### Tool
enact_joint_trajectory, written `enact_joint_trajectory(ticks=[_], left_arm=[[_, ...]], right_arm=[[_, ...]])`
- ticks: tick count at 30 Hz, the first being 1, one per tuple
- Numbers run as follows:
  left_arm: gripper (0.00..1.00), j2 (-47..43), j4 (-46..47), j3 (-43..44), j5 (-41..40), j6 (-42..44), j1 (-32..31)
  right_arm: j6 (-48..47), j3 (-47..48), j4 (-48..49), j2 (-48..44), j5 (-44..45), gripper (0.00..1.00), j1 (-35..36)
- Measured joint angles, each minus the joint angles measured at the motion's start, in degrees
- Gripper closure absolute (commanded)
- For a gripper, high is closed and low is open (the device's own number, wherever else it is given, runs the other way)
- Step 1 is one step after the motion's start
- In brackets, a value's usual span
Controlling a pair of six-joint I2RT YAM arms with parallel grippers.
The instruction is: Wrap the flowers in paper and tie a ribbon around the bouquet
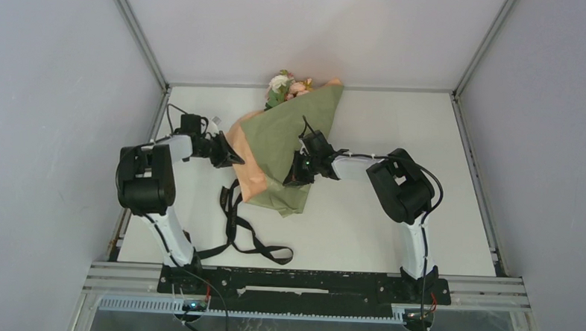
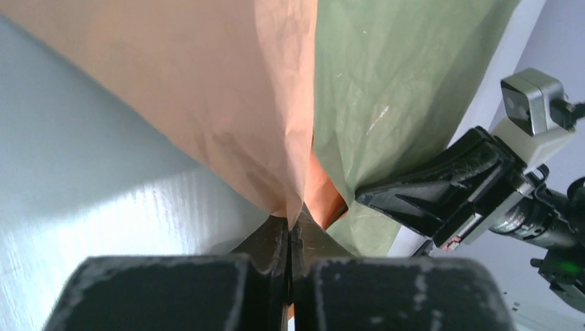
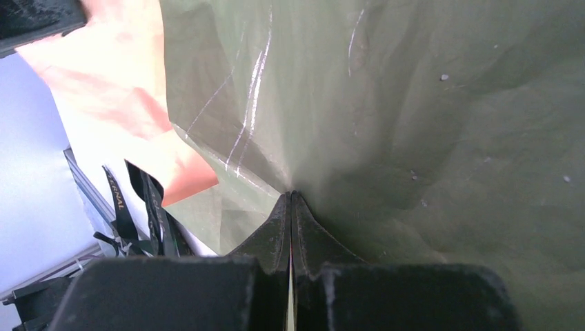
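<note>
Two closed grips hold the paper (image 1: 276, 135): the left pincer (image 2: 290, 222) pinches peach, the right pincer (image 3: 290, 198) olive, while only overhead shows flowers (image 1: 286, 84) beyond them.

Green and orange bouquet (image 1: 276, 135) in the middle of the counter (image 1: 392, 229), flowers (image 1: 284, 87) poking out by the far edge. Pinched on its left by the left fingers (image 1: 233, 157), on its right by the right fingers (image 1: 295, 177). Black ribbon (image 1: 236, 234) curled by the near edge.

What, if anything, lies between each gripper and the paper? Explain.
Nothing visible. The left gripper is shut directly on the paper at its peach edge; the right gripper is shut on its olive face.
</note>
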Motion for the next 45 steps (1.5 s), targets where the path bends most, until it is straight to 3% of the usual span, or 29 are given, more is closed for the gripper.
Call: enact_joint_trajectory(ticks=[5, 10, 14, 21, 27, 36, 45], left_arm=[[1.00, -7.3, -2.6, -0.7, -0.1, 4.2, -2.7], [1.00, -16.9, -6.6, 0.1, -0.2, 9.6, -12.2], [1.00, -18.1, -9.7, 3.2, -0.9, 12.4, -19.7], [1.00, -9.8, -13.4, 14.3, -3.5, 14.0, -28.5], [1.00, 1.5, -14.1, 25.1, -6.4, 13.9, -30.9], [1.00, 11.5, -14.4, 28.9, -10.7, 14.4, -31.5], [1.00, 13.8, -14.5, 28.9, -13.6, 15.8, -33.1]], right_arm=[[0.9, -0.1, 0.2, 0.0, -0.2, 1.00, 0.0], [3.0, -1.5, 2.2, 0.0, -1.7, 1.00, -0.4], [5.4, -3.6, 5.3, 0.0, -4.3, 1.00, -0.5], [9.7, -7.7, 11.7, -0.1, -8.1, 1.00, -0.9], [12.7, -13.0, 14.8, -3.6, -7.5, 1.00, -1.2], [16.4, -23.2, 15.3, -14.6, -2.9, 1.00, -0.4], [14.3, -29.6, 8.4, -28.1, 1.1, 0.94, -1.7]])
